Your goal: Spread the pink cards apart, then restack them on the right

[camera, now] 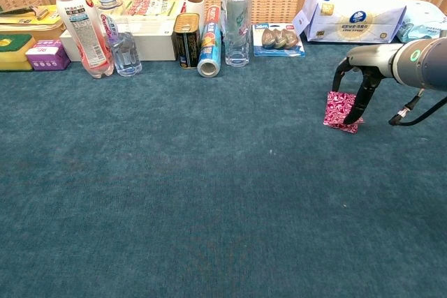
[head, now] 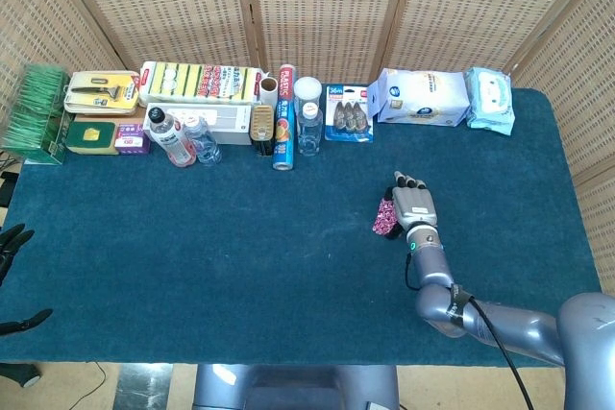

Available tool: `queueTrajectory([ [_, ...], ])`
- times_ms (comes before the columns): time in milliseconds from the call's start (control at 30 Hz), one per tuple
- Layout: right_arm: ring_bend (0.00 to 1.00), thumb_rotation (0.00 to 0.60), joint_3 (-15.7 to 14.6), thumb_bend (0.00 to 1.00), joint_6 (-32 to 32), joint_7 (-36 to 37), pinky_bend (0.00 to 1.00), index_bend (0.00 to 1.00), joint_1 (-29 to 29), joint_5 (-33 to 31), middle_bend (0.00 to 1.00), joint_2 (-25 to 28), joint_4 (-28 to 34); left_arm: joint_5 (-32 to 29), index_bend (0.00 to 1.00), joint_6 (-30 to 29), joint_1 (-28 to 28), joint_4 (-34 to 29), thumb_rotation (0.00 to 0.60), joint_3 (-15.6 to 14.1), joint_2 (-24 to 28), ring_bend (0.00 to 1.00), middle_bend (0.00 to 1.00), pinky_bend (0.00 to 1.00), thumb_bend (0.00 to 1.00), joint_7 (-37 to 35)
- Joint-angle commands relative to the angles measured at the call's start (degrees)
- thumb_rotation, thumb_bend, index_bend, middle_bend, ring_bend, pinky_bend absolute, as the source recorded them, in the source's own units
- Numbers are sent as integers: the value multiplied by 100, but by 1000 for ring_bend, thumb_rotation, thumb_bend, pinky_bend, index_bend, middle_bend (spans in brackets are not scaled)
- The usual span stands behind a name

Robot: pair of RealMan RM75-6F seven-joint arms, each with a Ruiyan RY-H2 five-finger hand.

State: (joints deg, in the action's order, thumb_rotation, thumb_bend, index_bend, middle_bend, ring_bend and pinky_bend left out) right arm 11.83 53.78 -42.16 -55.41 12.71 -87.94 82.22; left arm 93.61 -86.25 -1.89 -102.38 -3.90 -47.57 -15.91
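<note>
I am operating at a staged test bench, not a lived-in room. Evidence: a table (head: 192, 266) covered in dark teal carpet-like cloth, woven wicker screens (head: 317, 7) enclosing the rear, and packaged retail goods (head: 202, 84) lined in a row along the back edge.

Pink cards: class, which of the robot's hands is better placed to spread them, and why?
The right hand: its fingers already rest on the pink cards. The left hand sits at the table's far left edge.

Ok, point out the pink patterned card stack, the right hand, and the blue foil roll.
pink patterned card stack (camera: 339, 109), chest view, front face
right hand (camera: 357, 78), chest view, back of hand
blue foil roll (camera: 209, 50), chest view, label side
</note>
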Motion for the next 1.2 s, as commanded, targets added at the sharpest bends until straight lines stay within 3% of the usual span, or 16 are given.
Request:
queueTrajectory([
  [33,5,600,4,188,-14,12,42,275,-10,-52,1,-11,-50,6,0,4,-1,2,600,-3,-1,0,0,14,61,2],
  [533,5,600,-11,190,4,-15,42,268,-67,-150,1,-36,-69,6,0,-9,5,8,600,2,0,0,0,14,61,-8],
  [800,0,600,-27,190,66,-30,43,178,-76,-187,0,-95,-133,-1,0,-57,26,39,600,9,9,0,0,14,61,-92],
  [1000,0,600,-22,190,97,-13,43,175,-61,-146,0,-106,-102,22,0,-46,18,51,600,3,17,0,0,14,60,-113],
  [1200,0,600,27,190,193,110,42,175,9,126,0,133,307,10,0,-55,21,60,600,9,28,0,0,14,61,-163],
])
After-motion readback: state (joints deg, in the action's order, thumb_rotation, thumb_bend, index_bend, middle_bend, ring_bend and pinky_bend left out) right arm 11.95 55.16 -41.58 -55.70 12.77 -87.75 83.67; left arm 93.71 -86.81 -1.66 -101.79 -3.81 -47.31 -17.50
